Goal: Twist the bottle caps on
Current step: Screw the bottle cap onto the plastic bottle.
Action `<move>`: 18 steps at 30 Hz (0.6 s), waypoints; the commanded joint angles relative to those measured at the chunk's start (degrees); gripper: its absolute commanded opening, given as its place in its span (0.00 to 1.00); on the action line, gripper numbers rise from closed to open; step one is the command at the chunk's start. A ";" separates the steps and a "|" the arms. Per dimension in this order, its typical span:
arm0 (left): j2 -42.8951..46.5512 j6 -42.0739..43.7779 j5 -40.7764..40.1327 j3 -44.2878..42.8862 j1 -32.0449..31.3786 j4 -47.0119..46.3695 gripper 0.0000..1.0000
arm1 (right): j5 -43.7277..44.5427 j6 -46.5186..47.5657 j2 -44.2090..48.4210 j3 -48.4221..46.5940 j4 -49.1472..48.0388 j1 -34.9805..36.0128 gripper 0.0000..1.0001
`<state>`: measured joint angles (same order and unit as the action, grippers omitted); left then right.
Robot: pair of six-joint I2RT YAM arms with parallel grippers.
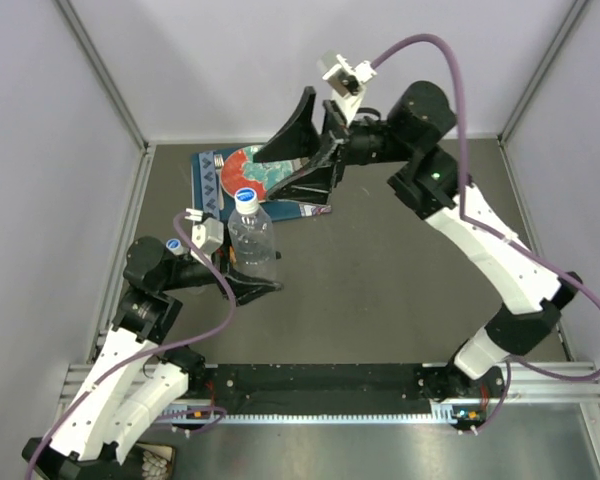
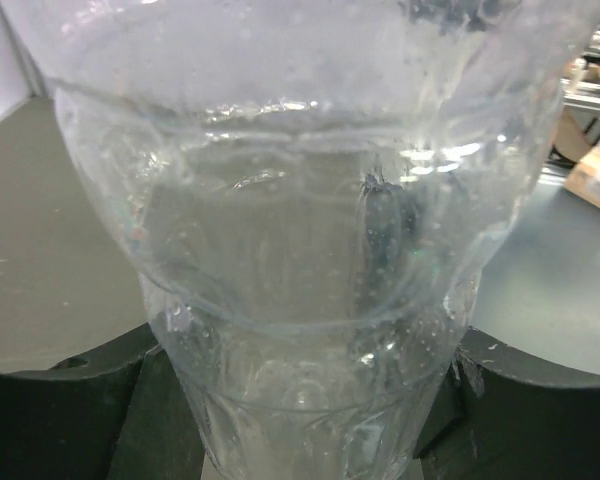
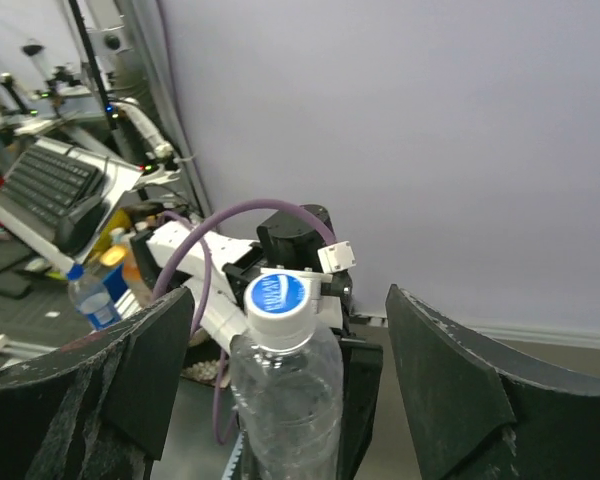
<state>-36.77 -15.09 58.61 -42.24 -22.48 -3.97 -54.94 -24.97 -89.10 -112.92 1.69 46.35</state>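
Just on the near side of the patterned plate [image 1: 230, 160], one clear bottle [image 1: 252, 245] stands upright. Its lower body sits between the jaws of the left gripper [image 1: 250, 283], which press on it from both sides and hold it. A white cap [image 1: 245, 198] with a blue label sits on the bottle's neck. Over the plate, the right gripper [image 1: 268, 177] has its jaws spread wide and empty. In the right wrist view the cap lies between those jaws, touching neither.
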 commanded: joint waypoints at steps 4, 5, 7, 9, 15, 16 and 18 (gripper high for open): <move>-1.02 -2.75 7.92 -1.00 -0.02 -5.08 0.00 | -11.24 -20.36 -5.90 0.78 -29.33 -0.29 0.77; -1.11 -2.58 7.40 -1.00 -0.02 -5.09 0.00 | -12.29 -22.03 -6.52 0.69 -31.21 -0.29 0.76; -1.46 -2.31 7.22 -1.09 -0.02 -5.08 0.00 | -13.26 -26.43 -8.01 0.08 -34.37 -0.21 0.74; -1.72 -2.14 6.61 -1.18 -0.11 -5.00 0.00 | -14.23 -28.37 -8.98 -0.10 -36.23 -0.03 0.73; -1.72 -1.34 4.41 -1.09 -0.11 -5.00 0.00 | -16.60 -27.50 -9.34 0.42 -35.62 1.72 0.66; -1.72 -1.43 4.32 -1.00 -0.11 -5.00 0.00 | -16.69 -27.15 -9.25 0.60 -35.18 1.99 0.65; -1.72 -1.34 4.23 -1.09 -0.11 -5.00 0.00 | -16.78 -26.01 -9.34 0.60 -33.61 2.08 0.65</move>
<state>-38.52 -16.84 63.40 -42.24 -22.52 -6.04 -69.41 -51.27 -98.45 -111.72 -30.22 47.22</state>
